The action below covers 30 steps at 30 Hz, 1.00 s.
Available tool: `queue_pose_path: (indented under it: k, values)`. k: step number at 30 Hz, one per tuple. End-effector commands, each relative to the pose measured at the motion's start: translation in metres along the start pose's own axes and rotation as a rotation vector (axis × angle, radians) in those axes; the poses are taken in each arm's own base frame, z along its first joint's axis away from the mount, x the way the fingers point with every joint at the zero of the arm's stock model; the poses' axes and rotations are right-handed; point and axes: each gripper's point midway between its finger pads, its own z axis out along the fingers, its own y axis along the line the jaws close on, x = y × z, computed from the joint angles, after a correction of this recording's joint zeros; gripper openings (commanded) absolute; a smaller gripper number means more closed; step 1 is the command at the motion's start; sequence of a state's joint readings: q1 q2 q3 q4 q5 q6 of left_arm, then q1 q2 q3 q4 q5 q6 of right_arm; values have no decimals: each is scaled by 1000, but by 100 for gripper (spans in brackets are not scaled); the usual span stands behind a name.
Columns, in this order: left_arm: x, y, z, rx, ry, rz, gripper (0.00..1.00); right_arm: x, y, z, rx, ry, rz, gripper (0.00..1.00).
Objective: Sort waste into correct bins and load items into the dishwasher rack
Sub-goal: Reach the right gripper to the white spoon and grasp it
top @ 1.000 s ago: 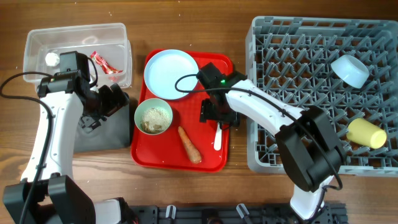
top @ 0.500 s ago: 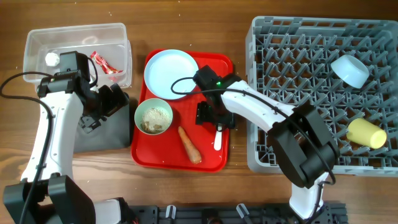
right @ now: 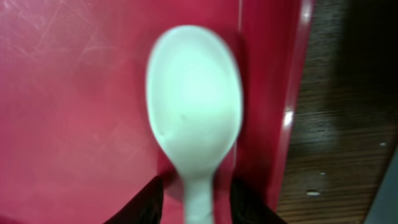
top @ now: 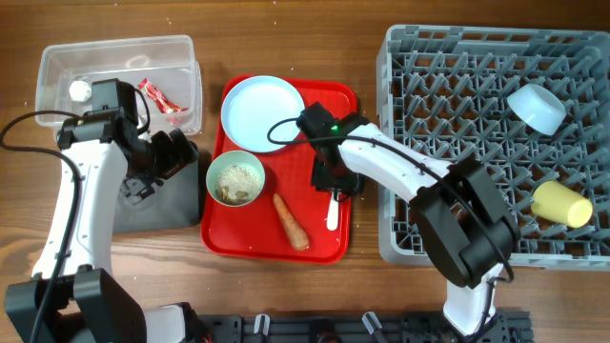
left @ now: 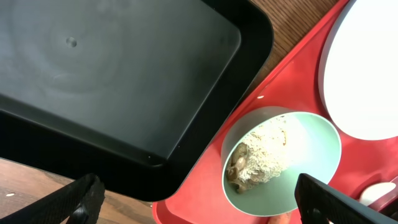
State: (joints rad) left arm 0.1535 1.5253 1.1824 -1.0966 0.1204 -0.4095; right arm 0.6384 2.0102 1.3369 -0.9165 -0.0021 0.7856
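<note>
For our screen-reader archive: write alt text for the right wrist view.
A white spoon lies on a red serving tray, seen close up and slightly blurred. Dark fingers of the right gripper straddle its handle at the bottom edge; wooden table shows at right.

A red serving tray [top: 238, 233] lies flat just toward 9 o'clock of centre on the wooden table [top: 286, 38]. At the 6 o'clock edge runs 1 dark bar [top: 315, 329], perhaps a mounting rail.
</note>
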Motion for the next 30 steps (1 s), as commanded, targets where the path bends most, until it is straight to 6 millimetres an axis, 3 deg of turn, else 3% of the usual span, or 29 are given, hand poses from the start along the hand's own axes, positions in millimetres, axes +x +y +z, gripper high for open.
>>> queue_pose_path:
  k: [1, 8, 13, 21, 24, 30]
  values:
    - [0, 0, -6, 9, -14, -19, 100, -8, -18, 6, 96, -45, 1, 31]
    - [1, 1, -6, 6, -8, -20, 100, -8, -15, 6, 83, -39, -52, 22]
    - [2, 1, -6, 3, -4, -20, 100, -5, -12, 6, 69, -26, -68, 21]
    - [2, 1, -6, 4, -6, -20, 100, -7, 20, 6, -88, -17, -188, 15]
    - [2, 1, -6, 4, -6, -20, 100, -7, 20, 6, -90, -15, -187, 4]
    - [0, 0, -6, 8, -13, -19, 100, -6, 18, 0, -90, -16, -184, 4]
